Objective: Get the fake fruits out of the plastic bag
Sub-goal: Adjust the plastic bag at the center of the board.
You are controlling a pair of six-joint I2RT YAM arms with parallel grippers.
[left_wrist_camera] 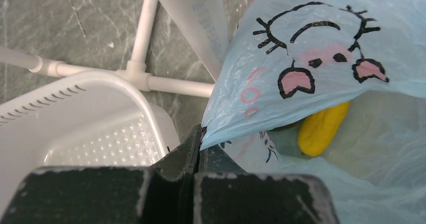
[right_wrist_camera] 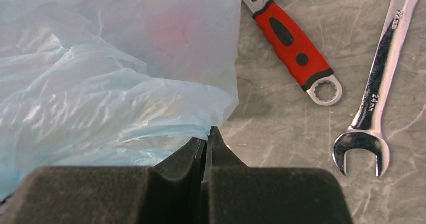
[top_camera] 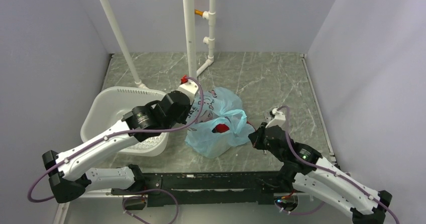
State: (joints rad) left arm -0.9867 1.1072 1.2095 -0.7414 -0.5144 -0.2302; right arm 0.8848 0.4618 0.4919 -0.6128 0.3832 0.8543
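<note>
Both grippers are clamped on the plastic bag (top_camera: 223,101) — the left gripper (left_wrist_camera: 200,139) pinches its printed rim beside the white perforated basket (left_wrist_camera: 100,133), and the right gripper (right_wrist_camera: 207,136) nips a fold of film on the opposite side. The step looks like spreading the mouth; no fruit is out yet. 2 show inside: a smooth, elongated yellow fruit (left_wrist_camera: 323,128) under the cartoon-face print, and a small bright red fruit (top_camera: 221,128) in the opening. The film is thin, crinkly, translucent blue and apt to collapse — so next, 1 gripper probably must release and reach in. A red-handled wrench (right_wrist_camera: 291,43) and a chrome spanner (right_wrist_camera: 377,93) lie near the bag.
</note>
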